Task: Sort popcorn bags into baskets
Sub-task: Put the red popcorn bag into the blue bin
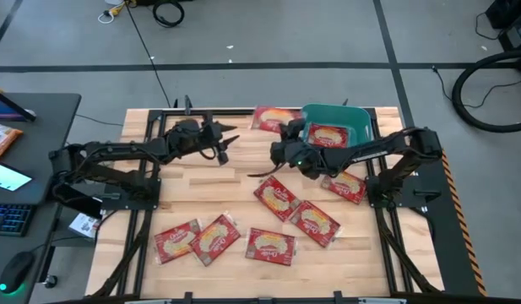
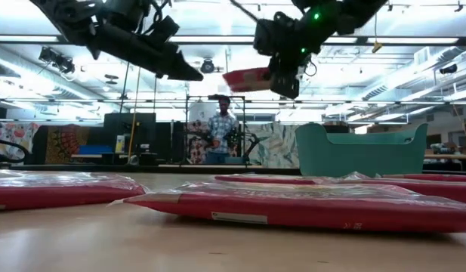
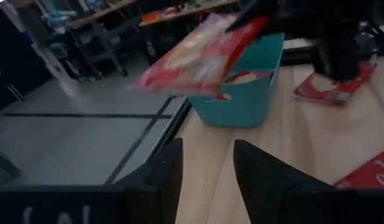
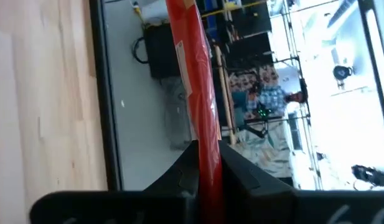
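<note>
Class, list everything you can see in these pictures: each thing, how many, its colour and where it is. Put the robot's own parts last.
loose popcorn bags: six, red with cream ovals, flat on the table
binned popcorn bag: one, red, inside the basket
held popcorn bag: one, red, in the air beside the basket
basket: one, teal, far right part of the table
table: one, light wood
orange packet: one, on the dark desk at the left
person: one, in the room beyond the table
left gripper: one, dark, open and empty, above the table
right gripper: one, dark, shut on the held popcorn bag
</note>
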### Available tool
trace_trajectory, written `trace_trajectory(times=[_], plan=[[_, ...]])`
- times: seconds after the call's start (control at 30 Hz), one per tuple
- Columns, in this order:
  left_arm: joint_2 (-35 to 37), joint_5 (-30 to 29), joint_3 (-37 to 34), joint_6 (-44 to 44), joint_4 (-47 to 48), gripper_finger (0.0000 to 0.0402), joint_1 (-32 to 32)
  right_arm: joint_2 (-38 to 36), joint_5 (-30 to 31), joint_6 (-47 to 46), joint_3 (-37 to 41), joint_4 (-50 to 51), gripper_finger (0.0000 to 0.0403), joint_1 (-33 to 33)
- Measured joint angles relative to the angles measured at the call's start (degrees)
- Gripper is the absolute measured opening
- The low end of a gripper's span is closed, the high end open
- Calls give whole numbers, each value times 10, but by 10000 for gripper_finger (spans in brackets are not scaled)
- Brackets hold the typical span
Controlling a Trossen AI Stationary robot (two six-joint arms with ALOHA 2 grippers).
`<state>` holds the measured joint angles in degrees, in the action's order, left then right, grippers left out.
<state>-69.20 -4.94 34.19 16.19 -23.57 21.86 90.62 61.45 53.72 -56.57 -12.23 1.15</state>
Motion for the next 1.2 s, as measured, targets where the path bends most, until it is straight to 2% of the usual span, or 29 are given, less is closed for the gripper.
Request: trace_trajectory(times=[0.07, 0.17, 0.27, 0.5, 0.6, 0.7, 0.97, 1.2], plan=[[2, 11, 0, 0, -8, 146, 8, -11, 8, 1, -3, 8, 39, -1], [4, 36, 0, -7, -4, 146, 15, -32, 54, 1, -4, 25, 39, -3], [3, 59, -9, -7, -18, 146, 18, -55, 85, -52, -4, 106, 39, 2], [26, 62, -120, -27, -181, 146, 18, -100, 64, -364, -4, 419, 39, 14], [48, 57, -146, -38, -201, 146, 18, -103, 52, -480, -4, 526, 39, 14], [72, 57, -152, -42, -203, 146, 18, -97, 11, -565, -3, 603, 39, 22], [78, 56, -155, -65, -178, 146, 16, -89, -14, -615, 39, 663, 39, 55], [78, 56, -155, -65, -172, 146, 16, -86, -54, -596, 55, 662, 42, 82]])
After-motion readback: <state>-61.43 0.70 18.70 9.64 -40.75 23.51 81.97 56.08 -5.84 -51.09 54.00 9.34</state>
